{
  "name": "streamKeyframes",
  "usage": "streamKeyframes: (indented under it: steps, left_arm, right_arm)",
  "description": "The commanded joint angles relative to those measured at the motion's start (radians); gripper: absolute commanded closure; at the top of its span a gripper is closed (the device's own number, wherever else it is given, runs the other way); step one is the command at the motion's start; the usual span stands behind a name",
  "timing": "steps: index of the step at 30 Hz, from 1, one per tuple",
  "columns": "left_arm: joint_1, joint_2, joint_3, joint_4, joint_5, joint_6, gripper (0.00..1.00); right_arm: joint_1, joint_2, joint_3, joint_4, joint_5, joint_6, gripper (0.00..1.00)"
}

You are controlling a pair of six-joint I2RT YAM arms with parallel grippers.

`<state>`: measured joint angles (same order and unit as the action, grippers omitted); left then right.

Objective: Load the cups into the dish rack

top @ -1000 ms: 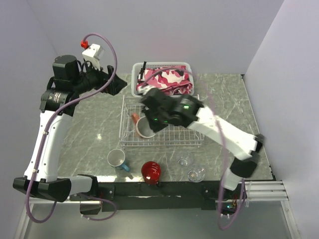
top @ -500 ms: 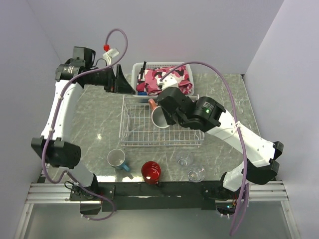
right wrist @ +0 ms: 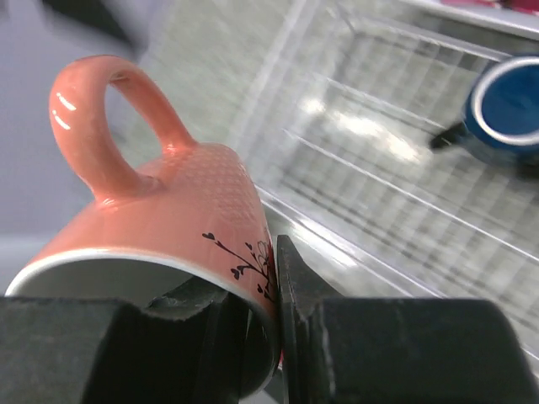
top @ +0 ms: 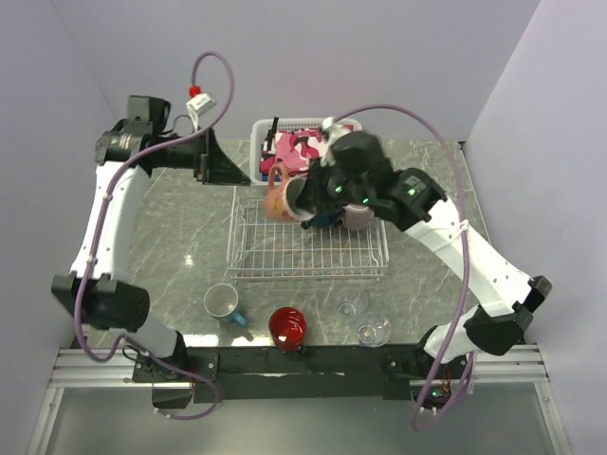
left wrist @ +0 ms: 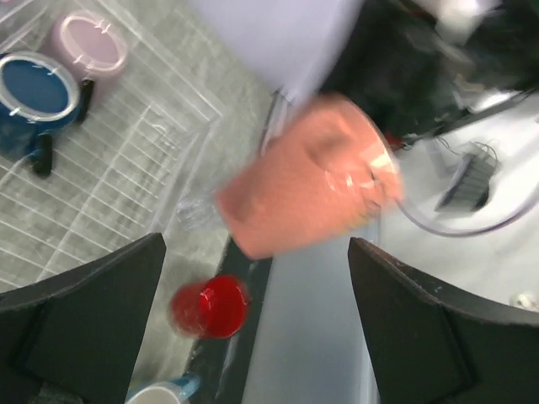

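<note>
Salmon-pink handled mug, tilted, is pinched at its rim by R gripper above far-left part of white wire-grid dish rack. L gripper spread wide, w/ nothing in it.

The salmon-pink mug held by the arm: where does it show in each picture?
Top external: salmon-pink mug upper centre, near the dish rack's far-left corner.
Left wrist: blurred, at centre.
Right wrist: lower left, rim pinched by the right tool.
Shared landmark: the white wire dish rack.
</note>
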<state>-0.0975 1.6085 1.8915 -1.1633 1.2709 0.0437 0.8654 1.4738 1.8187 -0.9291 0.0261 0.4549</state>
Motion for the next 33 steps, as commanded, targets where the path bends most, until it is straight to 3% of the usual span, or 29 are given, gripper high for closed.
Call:
streamKeyframes:
  steps: [1, 2, 3, 4, 6, 7, 8, 9, 11, 13, 16, 20, 26, 31, 33]
  left_arm:
    - [0.070, -0.168, -0.209, 0.647, 0.255, -0.457, 0.04]
    - [0.074, -0.191, -0.270, 0.815, 0.263, -0.591, 0.04]
    - [0.076, -0.217, -0.331, 0.987, 0.262, -0.862, 0.04]
    - [0.082, -0.258, -0.441, 1.335, 0.259, -0.975, 0.04]
    - [0.087, -0.277, -0.498, 1.480, 0.240, -1.121, 0.04]
    - [0.087, -0.269, -0.491, 1.464, 0.231, -1.099, 0.04]
    - [0.085, -0.262, -0.470, 1.311, 0.210, -1.050, 0.04]
    - [0.085, -0.254, -0.447, 1.221, 0.199, -0.915, 0.04]
    - [0.087, -0.231, -0.387, 1.048, 0.168, -0.803, 0.04]
    - [0.085, -0.232, -0.403, 1.085, 0.124, -0.797, 0.04]
    - [0.085, -0.251, -0.472, 1.313, 0.088, -0.947, 0.04]
    - [0.084, -0.245, -0.460, 1.320, 0.071, -0.966, 0.04]
    - [0.084, -0.243, -0.474, 1.525, 0.174, -1.152, 0.04]
    - [0.088, -0.219, -0.384, 1.325, 0.245, -0.997, 0.04]
    - [0.088, -0.220, -0.385, 1.326, 0.248, -1.013, 0.04]
  right_arm:
    - [-0.190, -0.141, -0.105, 0.422, -0.499, 0.217, 1.00]
    - [-0.241, -0.144, -0.143, 0.512, -0.544, 0.284, 1.00]
    - [-0.258, -0.141, -0.160, 0.559, -0.590, 0.318, 1.00]
    - [-0.272, -0.138, -0.177, 0.651, -0.650, 0.352, 1.00]
    - [-0.289, -0.119, -0.219, 0.746, -0.707, 0.453, 1.00]
    - [-0.290, -0.110, -0.229, 0.791, -0.727, 0.485, 1.00]
    - [-0.290, -0.099, -0.249, 0.878, -0.764, 0.546, 1.00]
    - [-0.290, -0.080, -0.262, 0.924, -0.778, 0.582, 1.00]
    - [-0.289, -0.058, -0.285, 1.048, -0.814, 0.670, 1.00]
    - [-0.289, -0.021, -0.289, 1.099, -0.831, 0.712, 1.00]
    - [-0.289, 0.020, -0.286, 1.162, -0.850, 0.757, 1.00]
    - [-0.287, 0.059, -0.265, 1.173, -0.859, 0.768, 1.00]
    - [-0.292, 0.069, -0.303, 1.210, -0.879, 0.783, 1.00]
    - [-0.309, 0.019, -0.369, 1.233, -0.890, 0.788, 1.00]
    - [-0.318, -0.006, -0.424, 1.257, -0.899, 0.800, 1.00]
